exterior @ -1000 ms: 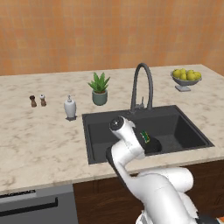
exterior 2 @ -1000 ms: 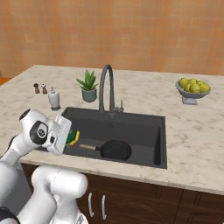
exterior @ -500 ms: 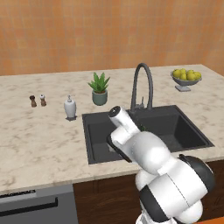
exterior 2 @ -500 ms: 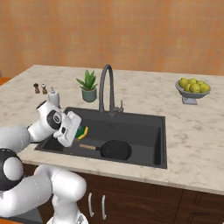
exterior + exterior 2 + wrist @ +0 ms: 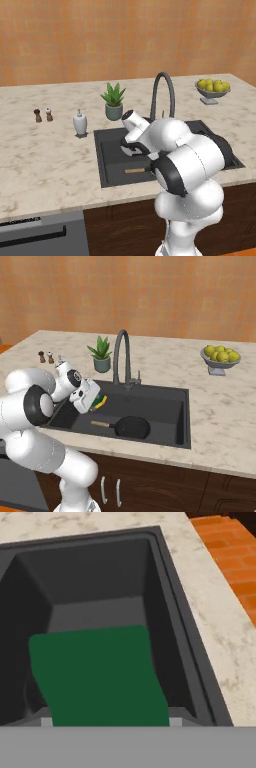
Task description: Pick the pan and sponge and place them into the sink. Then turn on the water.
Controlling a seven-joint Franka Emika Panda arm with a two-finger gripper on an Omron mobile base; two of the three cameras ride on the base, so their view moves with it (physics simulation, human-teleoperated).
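Right base view, tool [image 5: 95,404] carried sponge [image 5: 101,402] farther over sink [image 5: 183,421]

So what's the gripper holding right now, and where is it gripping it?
The gripper holds the sponge over the sink. Its green scrub face looks toward the hand camera, but where the fingers press cannot be told.

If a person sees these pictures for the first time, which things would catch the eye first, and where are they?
The big white robot arm dominates, bending over the dark sink in the marble counter. Its gripper holds the yellow and green sponge above the basin's left part, while the black pan already lies on the sink floor. The bowl of yellow-green fruit stands out at the counter's far right.
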